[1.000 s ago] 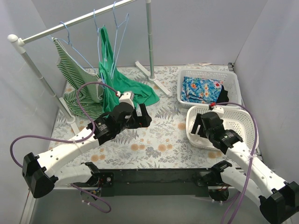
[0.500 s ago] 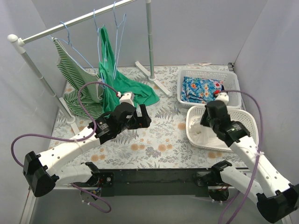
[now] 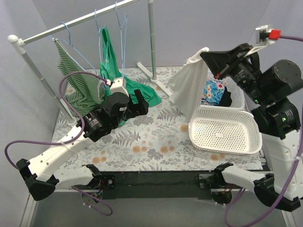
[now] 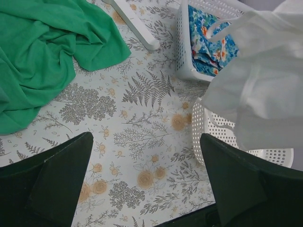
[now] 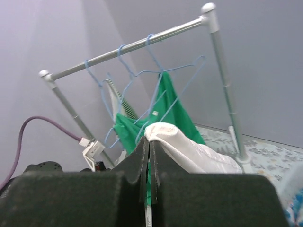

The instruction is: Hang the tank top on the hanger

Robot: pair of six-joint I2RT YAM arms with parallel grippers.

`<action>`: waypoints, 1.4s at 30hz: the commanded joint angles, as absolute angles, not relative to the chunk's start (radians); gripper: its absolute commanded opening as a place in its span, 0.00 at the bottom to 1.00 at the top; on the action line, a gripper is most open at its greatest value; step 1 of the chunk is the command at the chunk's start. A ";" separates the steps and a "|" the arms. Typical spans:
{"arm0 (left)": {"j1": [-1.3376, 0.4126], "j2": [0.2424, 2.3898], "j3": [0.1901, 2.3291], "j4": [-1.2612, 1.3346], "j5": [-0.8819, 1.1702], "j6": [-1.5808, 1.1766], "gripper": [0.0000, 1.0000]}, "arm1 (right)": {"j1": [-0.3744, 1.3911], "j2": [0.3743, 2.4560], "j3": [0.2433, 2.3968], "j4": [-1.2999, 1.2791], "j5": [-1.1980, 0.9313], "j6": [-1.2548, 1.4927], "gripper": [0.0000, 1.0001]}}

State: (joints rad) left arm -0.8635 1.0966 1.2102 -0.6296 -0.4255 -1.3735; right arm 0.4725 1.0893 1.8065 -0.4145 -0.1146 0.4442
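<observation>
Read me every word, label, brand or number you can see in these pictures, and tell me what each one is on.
No text can be read in any view.
Small white tag on the green garment: too small to read.
Tablecloth and blue cloth: only leaf and flower prints, no writing.

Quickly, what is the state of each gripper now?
Left gripper: open, holding nothing.
Right gripper: closed on the tank top.
</observation>
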 commanded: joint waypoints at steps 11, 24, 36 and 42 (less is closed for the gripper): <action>-0.865 1.003 1.169 -0.696 -0.491 -1.371 0.98 | 0.566 1.184 1.307 -0.264 -0.272 0.485 0.14; -0.865 0.954 0.855 -0.637 -0.275 -1.462 0.98 | 0.568 1.051 0.833 -0.350 -0.391 0.568 0.63; -0.865 0.902 0.599 -0.522 -0.294 -1.638 0.98 | 0.784 0.989 0.615 -0.233 -0.105 0.554 0.55; -0.865 0.845 0.502 -0.482 -0.281 -1.692 0.82 | 0.926 1.055 0.552 -0.126 0.021 0.549 0.51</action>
